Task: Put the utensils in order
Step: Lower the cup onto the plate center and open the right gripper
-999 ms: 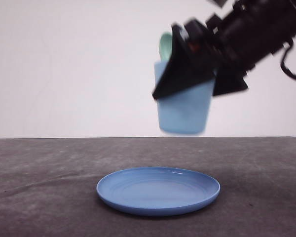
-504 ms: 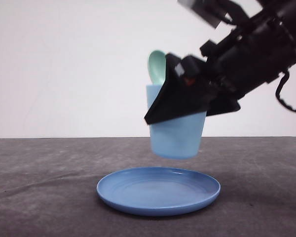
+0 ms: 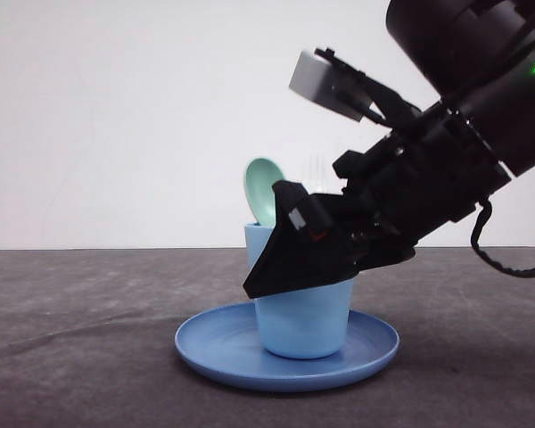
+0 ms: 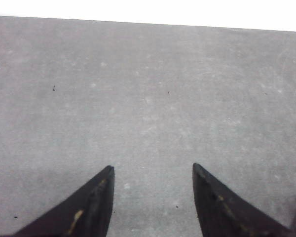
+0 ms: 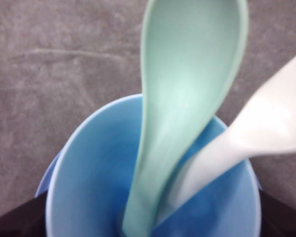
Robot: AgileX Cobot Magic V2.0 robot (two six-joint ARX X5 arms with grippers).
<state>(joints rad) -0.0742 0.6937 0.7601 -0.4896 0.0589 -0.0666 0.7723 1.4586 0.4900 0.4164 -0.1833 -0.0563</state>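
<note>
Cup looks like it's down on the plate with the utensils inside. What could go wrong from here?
1. The right gripper is clamped on the cup; a sideways pull on release could tip it or drag it across the plate.
2. The spoon and fork stand tall and lean over the rim, so the fingers may catch them while retreating, or a jolt could topple the top-heavy cup.

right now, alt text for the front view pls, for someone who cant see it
The right gripper grips a light blue cup standing on a round blue plate on a dark grey table. A mint-green spoon sticks up from the cup, against a white wall.
</note>
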